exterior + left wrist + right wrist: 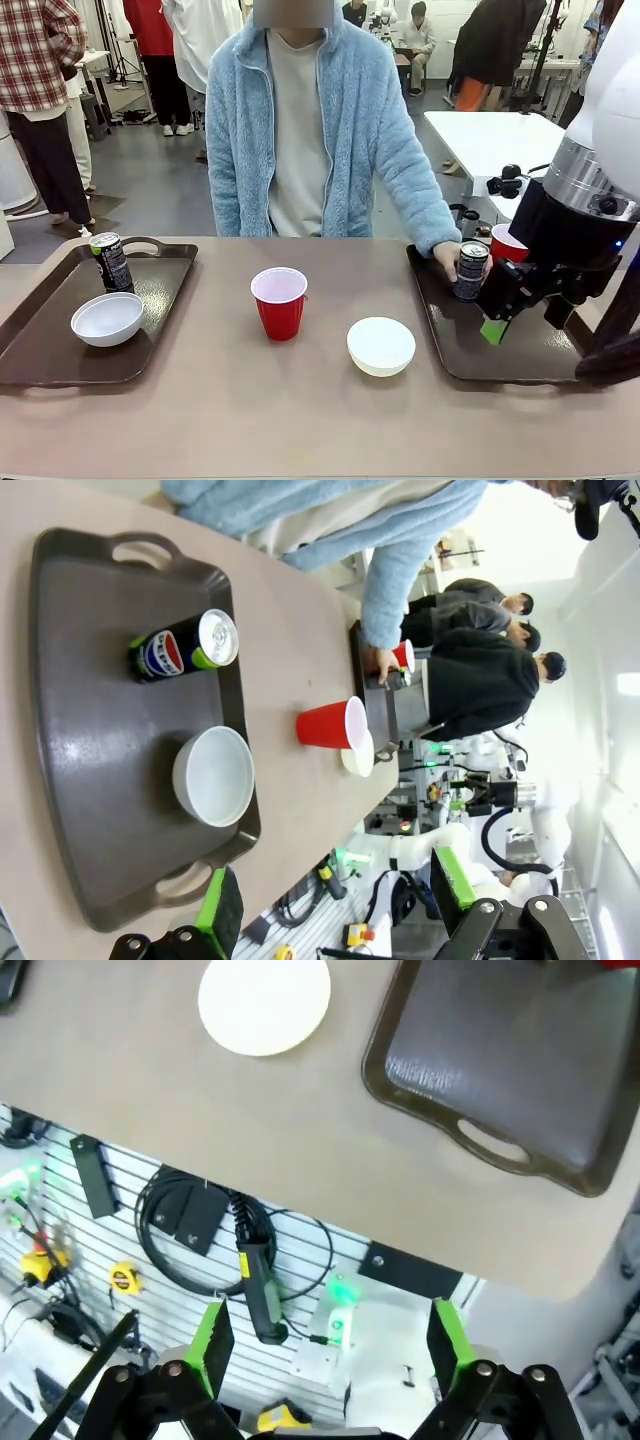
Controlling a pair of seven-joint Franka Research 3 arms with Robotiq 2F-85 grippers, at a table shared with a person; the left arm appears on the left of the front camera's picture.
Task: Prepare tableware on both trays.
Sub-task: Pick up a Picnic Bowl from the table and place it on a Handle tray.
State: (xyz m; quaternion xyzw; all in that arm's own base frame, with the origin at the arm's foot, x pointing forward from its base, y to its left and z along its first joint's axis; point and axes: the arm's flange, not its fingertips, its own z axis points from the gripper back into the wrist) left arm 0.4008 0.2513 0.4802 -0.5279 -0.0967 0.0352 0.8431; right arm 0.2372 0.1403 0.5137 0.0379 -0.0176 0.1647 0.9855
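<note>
The left tray carries a dark can and a white bowl; the left wrist view looks down on that tray, can and bowl. A red cup and a second white bowl stand on the table between the trays. On the right tray a person's hand holds a can, with a red cup behind it. My right gripper hangs open short of that tray. My left gripper is open and holds nothing.
The right wrist view looks down past the table's near edge at the bowl, the right tray's near end and my open right gripper. Cables and tools lie on a slatted surface beside the table. People stand behind the person at the table.
</note>
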